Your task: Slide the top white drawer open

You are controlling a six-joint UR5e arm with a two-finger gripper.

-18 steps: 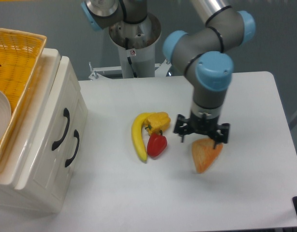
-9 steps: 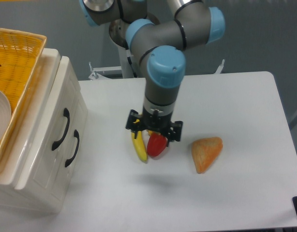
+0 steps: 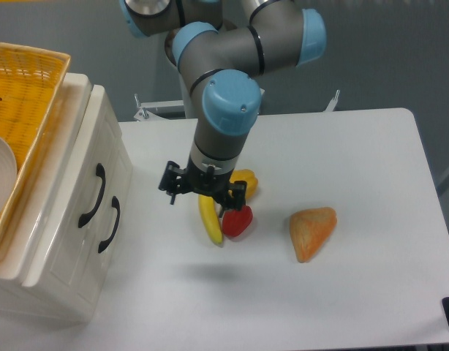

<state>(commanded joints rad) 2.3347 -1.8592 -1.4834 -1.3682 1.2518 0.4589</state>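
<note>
Hanging over the middle of the white surface [image 3: 356, 146], the claw [image 3: 202, 196] points downward high above a banana [image 3: 210, 218]. Its black fingers are seen from above and partly hidden by the wrist, so I cannot tell how far apart they stand; nothing shows between them. The banana lies beside a red pepper [image 3: 238, 220], with a yellow pepper [image 3: 245, 181] just at 12 o'clock of the red one. At 3 o'clock of this cluster, apart from it, lies an orange wedge-shaped piece [image 3: 311, 231].

The top white drawer [image 3: 85, 186] sits at 9 o'clock of the claw, in the cream cabinet [image 3: 56, 278] at the surface's left edge. Its front lies flush with the cabinet, and its curved black handle [image 3: 101, 180] is well apart from the claw. A second black handle [image 3: 112, 224] sits just below it. On the cabinet's top rests a yellow wicker basket [image 3: 27, 88].
</note>
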